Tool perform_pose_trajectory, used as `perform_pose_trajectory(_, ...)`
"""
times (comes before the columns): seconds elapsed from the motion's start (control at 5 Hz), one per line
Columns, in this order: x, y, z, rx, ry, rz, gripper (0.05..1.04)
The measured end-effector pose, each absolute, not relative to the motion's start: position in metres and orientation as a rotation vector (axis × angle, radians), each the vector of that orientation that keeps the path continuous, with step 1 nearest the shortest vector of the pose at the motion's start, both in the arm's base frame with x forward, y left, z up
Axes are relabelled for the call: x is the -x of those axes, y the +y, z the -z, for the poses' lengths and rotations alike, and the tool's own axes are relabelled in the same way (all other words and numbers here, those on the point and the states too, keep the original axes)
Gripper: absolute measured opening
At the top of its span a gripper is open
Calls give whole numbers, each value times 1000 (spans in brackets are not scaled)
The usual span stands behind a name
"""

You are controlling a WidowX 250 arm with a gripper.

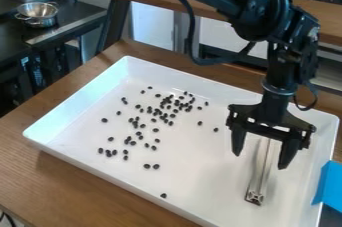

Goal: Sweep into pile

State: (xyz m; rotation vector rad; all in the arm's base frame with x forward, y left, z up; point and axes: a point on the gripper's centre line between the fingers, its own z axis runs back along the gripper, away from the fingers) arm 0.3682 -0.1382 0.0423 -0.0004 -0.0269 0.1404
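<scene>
Okay, we have the gripper (260, 161) spread wide above a slim metal tool (256, 187). Black beans (155, 166) lie scattered beside it across the white tray (207, 181).

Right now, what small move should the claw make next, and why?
Probably lower slightly and close on the metal tool: the claw hangs open over it, and the dark pieces lie scattered in the white tray, so sweeping likely needs the tool gripped.
</scene>
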Motion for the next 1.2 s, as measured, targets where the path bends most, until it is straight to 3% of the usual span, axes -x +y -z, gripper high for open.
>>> perform_pose_trajectory(0.2,-374,-139,-41,-6,-39,-157,967)
perform_pose_trajectory(0.6,-375,-133,-25,-38,-39,-166,386)
perform_pose_trajectory(1.0,-367,-108,-23,-51,17,-146,367)
perform_pose_trajectory(1.2,-363,-75,-24,-76,80,-145,367)
